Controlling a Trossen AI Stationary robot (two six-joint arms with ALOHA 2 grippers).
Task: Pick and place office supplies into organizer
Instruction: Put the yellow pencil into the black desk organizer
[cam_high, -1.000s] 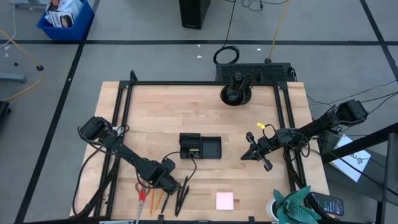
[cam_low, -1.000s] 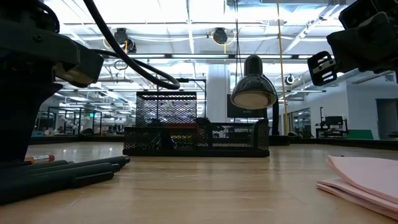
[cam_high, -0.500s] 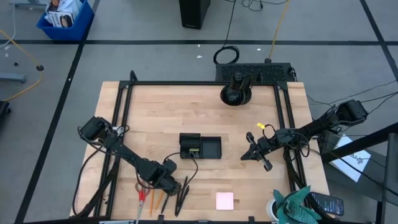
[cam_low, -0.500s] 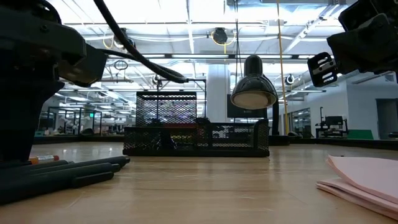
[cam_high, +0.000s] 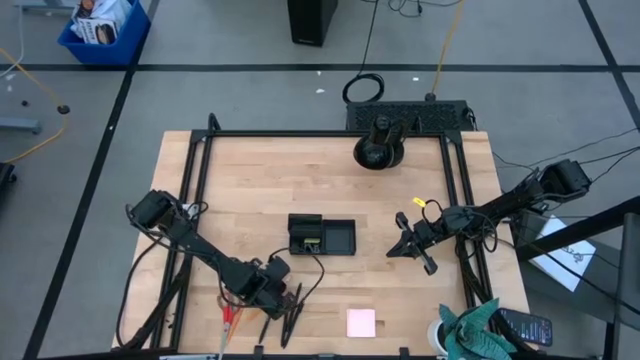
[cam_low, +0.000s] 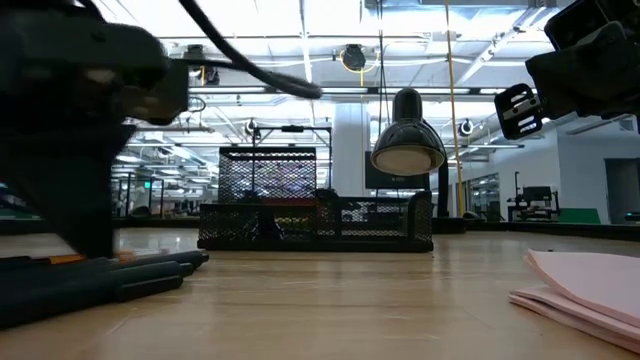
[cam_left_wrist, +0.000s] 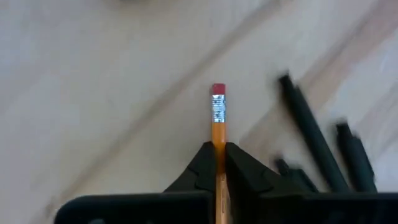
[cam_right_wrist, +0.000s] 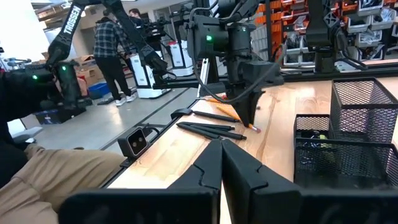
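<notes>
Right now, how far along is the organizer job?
Early. Done: the organizer already holds a small yellow-green piece, nothing else I can make out. In hand: the left gripper is shut on an orange pencil near the table's front edge. Left: the black pens beside it, the red-handled scissors and the pink sticky-note pad. The right gripper waits shut and empty, right of the organizer.

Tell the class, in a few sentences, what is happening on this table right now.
The left gripper is shut on an orange pencil near the table's front edge, beside the black pens lying on the wood. The mesh organizer sits at mid-table, and the pencil has not reached it yet. The pink sticky-note pad lies untouched near the front. The right gripper is shut and empty, waiting to the organizer's right.
</notes>
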